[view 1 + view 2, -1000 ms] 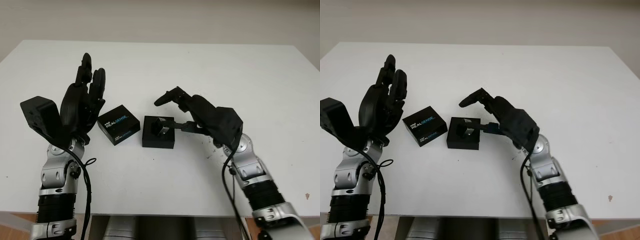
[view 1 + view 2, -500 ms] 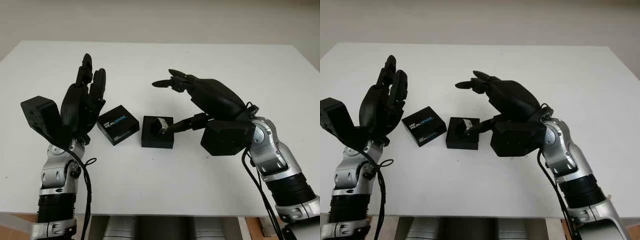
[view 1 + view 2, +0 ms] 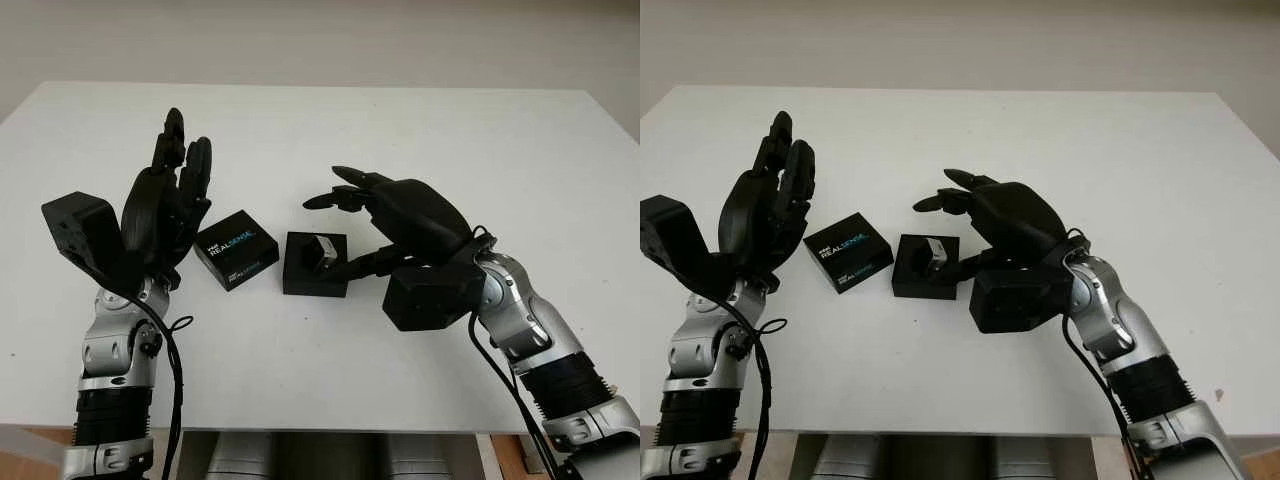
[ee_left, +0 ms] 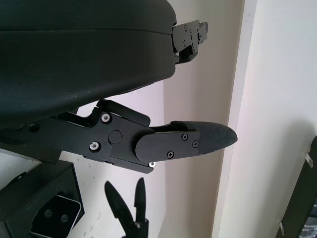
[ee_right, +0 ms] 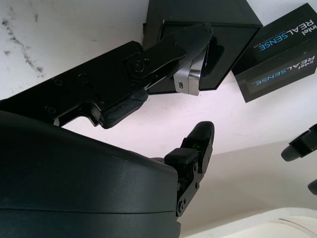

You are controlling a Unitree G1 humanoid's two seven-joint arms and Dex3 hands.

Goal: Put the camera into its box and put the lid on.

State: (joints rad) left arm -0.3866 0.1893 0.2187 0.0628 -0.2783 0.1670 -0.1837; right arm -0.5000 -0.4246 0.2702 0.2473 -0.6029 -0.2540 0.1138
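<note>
bright, even overhead light, soft shadows on the white table [image 3: 420, 400], sharp head views

silver camera [image 3: 322, 250], apparently tilted in open black box [image 3: 315, 266] | printed lid [image 3: 236, 248] just left

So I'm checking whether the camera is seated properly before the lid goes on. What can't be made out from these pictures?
- Whether the camera sits flat in the box: head views, it looks tilted, and the right hand thumb hides its near end.
- Whether that thumb presses the camera or only lies over it: right wrist view.
- The box's inside under the camera: hidden by the camera.
- The lid's underside: faces the table.
- The left hand is open, raised beside the lid.
</note>
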